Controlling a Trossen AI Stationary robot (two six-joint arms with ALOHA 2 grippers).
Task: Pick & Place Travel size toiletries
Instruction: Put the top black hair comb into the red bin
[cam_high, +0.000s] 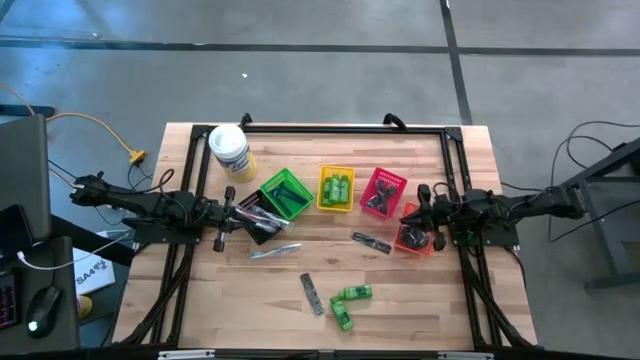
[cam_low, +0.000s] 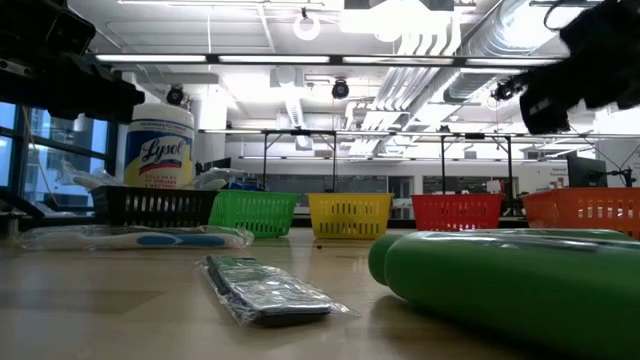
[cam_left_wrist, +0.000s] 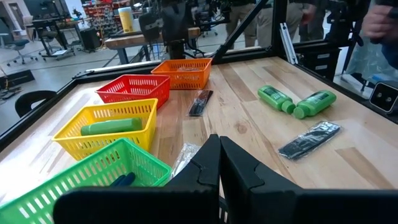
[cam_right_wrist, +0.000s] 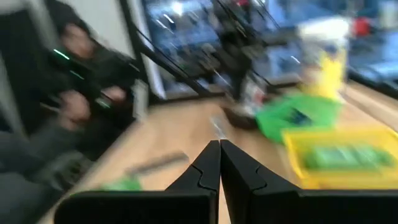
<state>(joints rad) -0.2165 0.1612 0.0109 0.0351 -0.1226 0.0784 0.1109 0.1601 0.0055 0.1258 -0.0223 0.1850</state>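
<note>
We count five baskets in a row on the bench (cam_high: 200, 300): black (cam_high: 255, 212), green (cam_high: 285, 193), yellow (cam_high: 336, 188), red (cam_high: 383, 192), orange (cam_high: 415, 232). Loose on the bench: two green mini bottles (cam_high: 348, 301), two dark wrapped combs (cam_high: 313, 293), one clear-wrapped toothbrush (cam_high: 274, 251). Green bottles sit in yellow. Left gripper (cam_left_wrist: 219, 163) over the black basket, right gripper (cam_right_wrist: 219, 163) over orange, both jaws fully closed, holding nothing.

Showing closed left gripper (cam_left_wrist: 219, 163), row of coloured plastic baskets (cam_left_wrist: 134, 90), two green mini bottles (cam_left_wrist: 297, 102) lying beyond.
</note>
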